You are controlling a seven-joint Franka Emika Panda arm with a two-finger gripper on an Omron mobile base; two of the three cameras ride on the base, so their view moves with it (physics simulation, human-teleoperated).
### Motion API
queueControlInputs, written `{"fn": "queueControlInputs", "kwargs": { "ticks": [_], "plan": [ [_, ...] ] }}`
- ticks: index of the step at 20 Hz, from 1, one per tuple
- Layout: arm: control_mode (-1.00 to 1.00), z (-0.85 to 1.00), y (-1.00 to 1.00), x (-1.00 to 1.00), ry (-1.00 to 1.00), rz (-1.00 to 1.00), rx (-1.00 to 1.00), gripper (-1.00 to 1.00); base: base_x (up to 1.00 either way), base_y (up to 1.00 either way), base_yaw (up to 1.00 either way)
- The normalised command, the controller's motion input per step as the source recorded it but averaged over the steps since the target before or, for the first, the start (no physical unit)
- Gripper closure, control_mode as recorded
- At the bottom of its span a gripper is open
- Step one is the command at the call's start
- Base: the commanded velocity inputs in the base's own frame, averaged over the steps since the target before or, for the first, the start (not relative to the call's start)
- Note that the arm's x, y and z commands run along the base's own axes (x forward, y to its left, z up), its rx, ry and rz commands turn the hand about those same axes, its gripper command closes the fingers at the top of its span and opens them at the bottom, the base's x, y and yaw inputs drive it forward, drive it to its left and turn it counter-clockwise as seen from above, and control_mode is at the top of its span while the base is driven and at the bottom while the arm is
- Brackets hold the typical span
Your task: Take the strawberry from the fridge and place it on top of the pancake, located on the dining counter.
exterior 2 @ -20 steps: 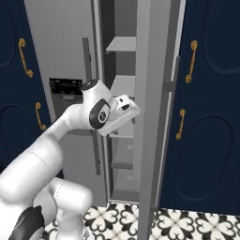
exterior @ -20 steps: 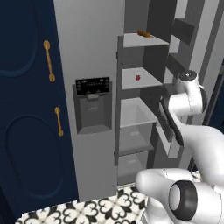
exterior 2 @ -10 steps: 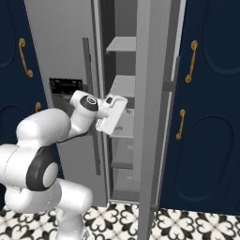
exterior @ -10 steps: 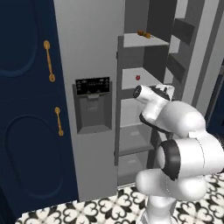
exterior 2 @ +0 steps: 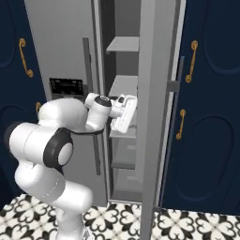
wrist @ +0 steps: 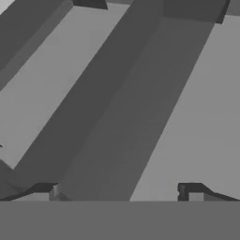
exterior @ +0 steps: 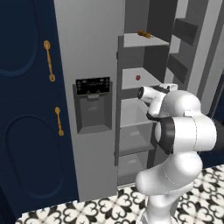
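The fridge (exterior: 87, 48) stands with its right side open, grey shelves showing. The strawberry (exterior: 138, 78), a tiny red dot, lies on the second shelf from the top. My hand (exterior: 162, 89) hovers at the front of the shelves, slightly below and to the right of the strawberry and apart from it. From the right, the hand (exterior 2: 123, 112) reaches in beside the open door's edge. My gripper (wrist: 117, 192) is open with nothing between its wide-set fingertips (wrist: 44, 191), facing the grey inner side of the open door. The pancake and the dining counter are out of view.
A brown-orange skewer-like food (exterior: 144, 33) sits on the top shelf. The open fridge door (exterior 2: 152, 93) stands close on the hand's right, with door bins (exterior: 183, 30). Navy cabinets with gold handles (exterior: 49, 61) flank the fridge. The floor is patterned tile.
The arm has swung left and folded in front of the open compartment, keeping the hand by the inner side of the door. The gripper has stayed open.
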Motion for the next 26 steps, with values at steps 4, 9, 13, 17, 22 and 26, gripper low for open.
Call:
{"fn": "queueControlInputs", "kwargs": {
  "ticks": [4,9,13,17,22,26],
  "plan": [
    [-1.00,-0.05,-0.66,0.00,0.00,0.00,-0.02,-1.00,0.00,0.00,0.00],
    [-1.00,0.00,-0.22,0.00,0.00,0.00,0.00,-1.00,0.00,0.00,0.00],
    [-1.00,0.00,-0.25,0.12,0.00,0.01,0.02,-1.00,0.00,0.00,0.00],
    [-1.00,0.00,-0.26,0.06,0.00,0.00,0.00,-1.00,0.00,0.00,0.00],
    [-1.00,0.03,0.12,-0.02,-0.04,0.01,0.02,-1.00,0.00,0.00,0.00],
    [-1.00,0.34,0.68,-0.14,-0.05,0.01,0.01,-1.00,0.00,0.00,0.00]
  ]
}}
